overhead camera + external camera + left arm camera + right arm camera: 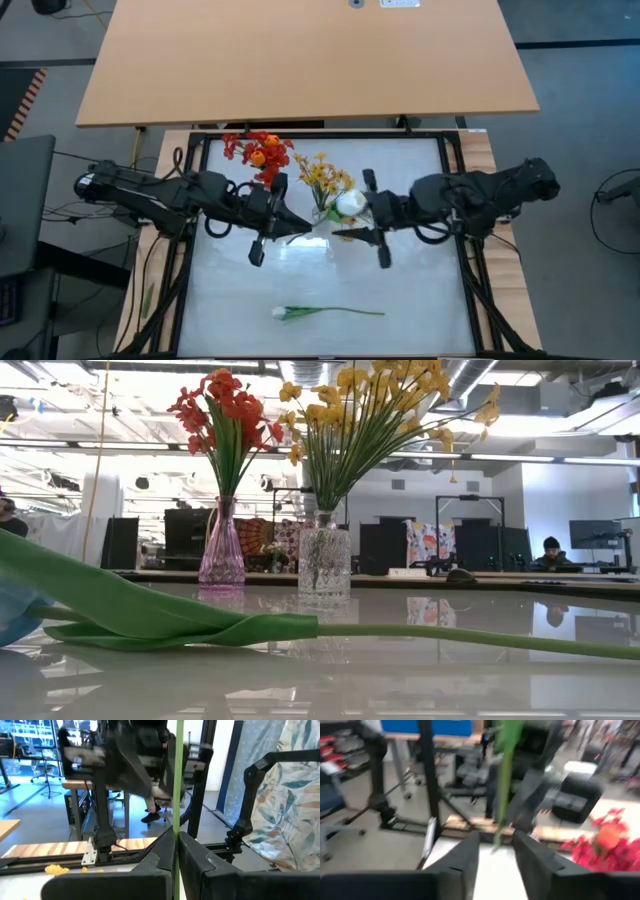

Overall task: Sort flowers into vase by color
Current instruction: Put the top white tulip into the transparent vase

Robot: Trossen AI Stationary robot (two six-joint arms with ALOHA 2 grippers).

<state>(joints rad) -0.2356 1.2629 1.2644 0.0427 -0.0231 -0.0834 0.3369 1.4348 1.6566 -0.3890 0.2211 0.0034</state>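
My left gripper (176, 865) was clamped on a green stem (177, 785) at frame centre; my right gripper (496, 851) stood parted, the stem (506, 775) between its fingers.

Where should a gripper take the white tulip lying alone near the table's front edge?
Grip the white tulip by its bare green stem, coming straight down from above. It lies flat with open table around it, and the stem is thin and straight, away from the soft bloom and leaf.
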